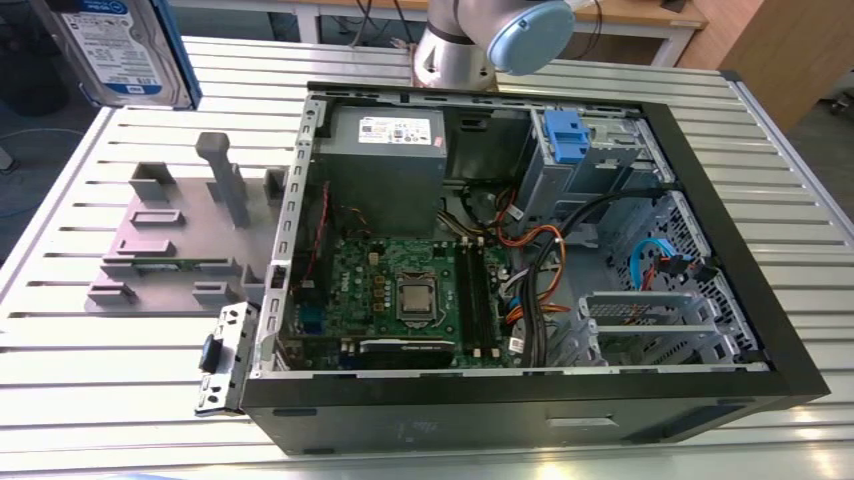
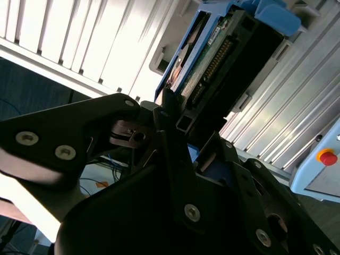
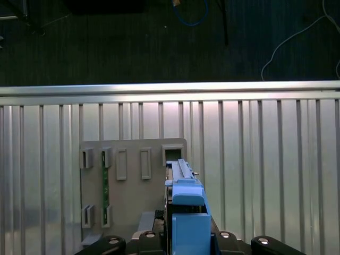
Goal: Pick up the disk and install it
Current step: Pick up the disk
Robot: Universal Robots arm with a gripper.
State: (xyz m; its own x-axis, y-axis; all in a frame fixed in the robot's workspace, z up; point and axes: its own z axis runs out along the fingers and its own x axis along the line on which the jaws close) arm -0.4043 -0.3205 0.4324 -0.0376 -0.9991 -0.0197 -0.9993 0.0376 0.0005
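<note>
Aloft, the disk (image 1: 123,48) hangs upright above the grey stand (image 3: 133,175) near the worktop's (image 1: 80,350) edge. The end effector (image 2: 186,127) has clamped narrow onto the disk's end, with the wrist pointing down, well apart from the open computer case (image 1: 534,250).

The disk (image 1: 118,48) sits clamped in the gripper (image 2: 191,125); below the gripper the stand (image 3: 133,199) rests on the table (image 3: 265,159), with the computer case (image 1: 534,415) beside the stand.
</note>
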